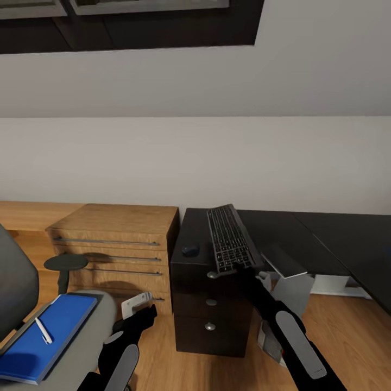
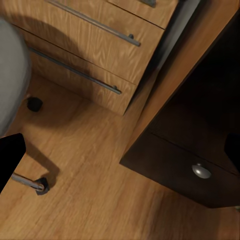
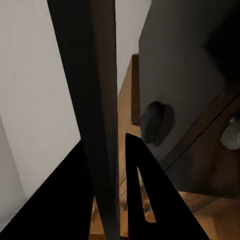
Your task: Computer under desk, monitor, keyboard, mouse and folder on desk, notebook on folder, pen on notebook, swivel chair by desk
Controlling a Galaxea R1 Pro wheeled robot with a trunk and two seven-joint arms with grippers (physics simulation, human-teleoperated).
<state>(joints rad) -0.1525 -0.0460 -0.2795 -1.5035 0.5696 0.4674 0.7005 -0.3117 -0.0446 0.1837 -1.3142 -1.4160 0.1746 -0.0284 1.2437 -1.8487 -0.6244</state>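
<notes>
The step in hand seems to be placing the keyboard on the desk. The desk point(image 1: 326, 239), long and black-topped, fills the head view from 3 o'clock toward the centre, and its drawer unit point(image 1: 210, 309) stands at about 5 o'clock of centre, just beside a light wooden chest point(image 1: 117, 244). The swivel chair point(image 1: 16, 282) sits at 8 o'clock and works as a carrier here: on its seat lies the blue folder point(image 1: 46, 336), with the white pen point(image 1: 43, 330) on top of the folder. The keyboard point(image 1: 231, 238) is at the centre, tilted, its near end clamped in the right gripper point(image 1: 241, 266); in the right wrist view the fingers close on its thin edge point(image 3: 102, 125). The mouse point(image 1: 190, 250) rests on the desk top at 9 o'clock from the keyboard. The left gripper point(image 1: 144, 312) hangs low near the chair; I cannot tell whether it is released or clenched. I judge the next move needs lowering the keyboard flat, clear of the mouse.
</notes>
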